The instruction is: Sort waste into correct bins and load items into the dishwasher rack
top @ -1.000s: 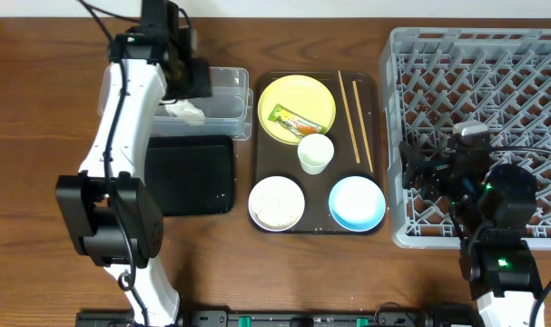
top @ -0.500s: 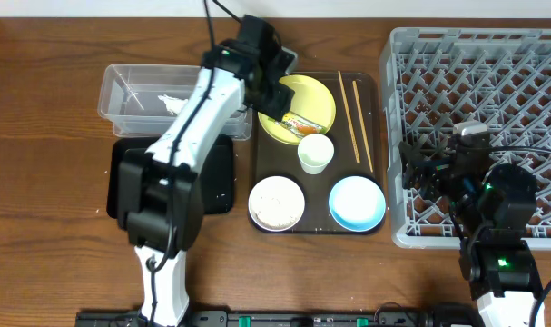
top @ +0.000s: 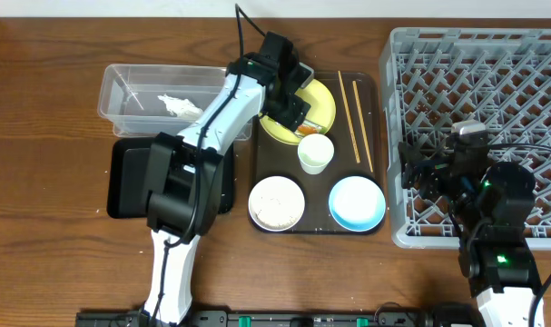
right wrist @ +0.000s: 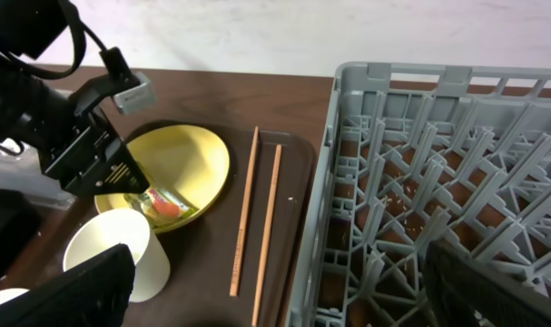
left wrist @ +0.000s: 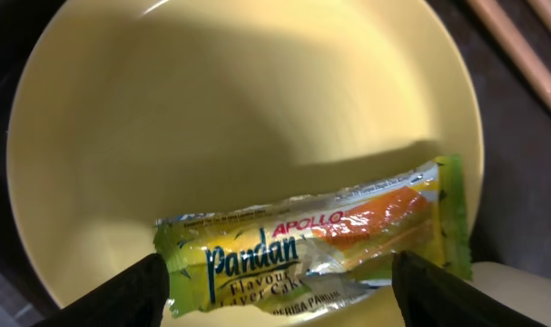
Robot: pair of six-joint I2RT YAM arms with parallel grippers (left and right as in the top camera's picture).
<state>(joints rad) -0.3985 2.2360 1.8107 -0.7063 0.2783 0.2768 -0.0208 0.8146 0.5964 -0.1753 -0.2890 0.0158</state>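
- The worktop (top: 39, 227) is dark brown wood with lines in it. A plain white wall (right wrist: 257, 36) stands behind it.
- A green and yellow wrapper (left wrist: 311, 250) lies on the yellow plate (left wrist: 211, 118). It says "APOLLO" in red and "Pandan" in big green letters, with "Flavour" and "Cake" in small letters below.
- The left hand (left wrist: 277, 272) hangs just over the wrapper. Its two fingers are spread wide, one near each end, and it pinches nothing.
- The plate sits on a brown tray (top: 373, 86) with two chopsticks (top: 352, 118), a cup (top: 316, 153), a white bowl (top: 276, 203) and a blue bowl (top: 357, 202).
- A napkin (top: 178, 104) lies in the clear tub (top: 130, 91). The black tray (top: 130, 177) is just beside the tub.
- The right hand (right wrist: 277, 259) is spread wide by the grey rack (top: 493, 82) and holds nothing.
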